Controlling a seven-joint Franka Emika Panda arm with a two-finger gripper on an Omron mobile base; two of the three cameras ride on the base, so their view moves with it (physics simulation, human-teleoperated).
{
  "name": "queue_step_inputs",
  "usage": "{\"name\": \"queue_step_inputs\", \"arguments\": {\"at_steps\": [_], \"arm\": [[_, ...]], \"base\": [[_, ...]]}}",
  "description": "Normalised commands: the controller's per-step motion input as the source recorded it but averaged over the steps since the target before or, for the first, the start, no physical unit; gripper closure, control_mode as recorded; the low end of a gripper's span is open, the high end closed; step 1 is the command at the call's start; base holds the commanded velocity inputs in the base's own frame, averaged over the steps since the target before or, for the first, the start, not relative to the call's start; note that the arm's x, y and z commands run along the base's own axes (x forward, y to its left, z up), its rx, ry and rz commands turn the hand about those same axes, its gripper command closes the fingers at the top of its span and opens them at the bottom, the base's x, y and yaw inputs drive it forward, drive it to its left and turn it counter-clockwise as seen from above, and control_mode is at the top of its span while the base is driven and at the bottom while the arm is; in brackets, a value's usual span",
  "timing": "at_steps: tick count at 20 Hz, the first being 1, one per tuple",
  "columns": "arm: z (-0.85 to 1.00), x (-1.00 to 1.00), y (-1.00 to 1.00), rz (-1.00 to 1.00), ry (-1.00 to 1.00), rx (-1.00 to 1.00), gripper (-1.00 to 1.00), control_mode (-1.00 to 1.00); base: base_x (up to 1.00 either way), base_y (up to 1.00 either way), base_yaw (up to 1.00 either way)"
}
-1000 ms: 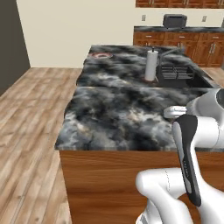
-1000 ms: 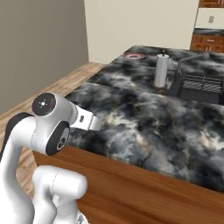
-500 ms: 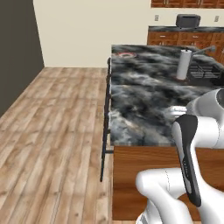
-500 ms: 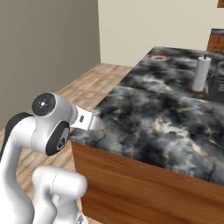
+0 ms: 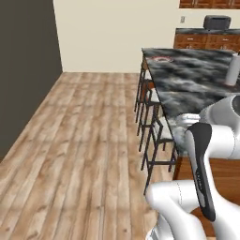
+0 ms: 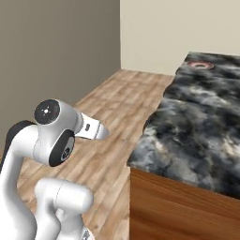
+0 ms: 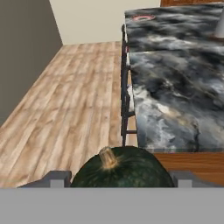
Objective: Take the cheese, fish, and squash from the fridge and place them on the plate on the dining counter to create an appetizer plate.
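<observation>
The end effector point(image 7: 120, 179) is grasping the squash point(image 7: 122, 168) between its fingers. Far along the marbled tabletop point(image 7: 175, 83) sits what looks like the plate point(image 7: 143, 18).

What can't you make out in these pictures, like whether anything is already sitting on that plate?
- The plate: too small and far, at the dining counter's far end, in all three views; whether cheese or fish lies on it cannot be told.
- The squash: its lower part is hidden behind the gripper's grey body in the hand view.
- The gripper: the squash between its fingers covers their contact faces.
- The stools: seats tucked under the counter's edge, left base view.
</observation>
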Motion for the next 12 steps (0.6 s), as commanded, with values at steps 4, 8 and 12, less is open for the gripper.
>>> {"name": "queue_step_inputs", "arguments": {"at_steps": [4, 8, 12], "arm": [[0.00, 0.00, 0.00, 0.00, 0.00, 0.00, 1.00, 1.00], [0.00, 0.00, 0.00, 0.00, 0.00, 0.00, 1.00, 1.00], [0.00, 0.00, 0.00, 0.00, 0.00, 0.00, 1.00, 1.00]], "base": [[0.56, 1.00, 0.00], [0.99, 0.92, -0.38], [1.00, 0.83, -0.67]]}}
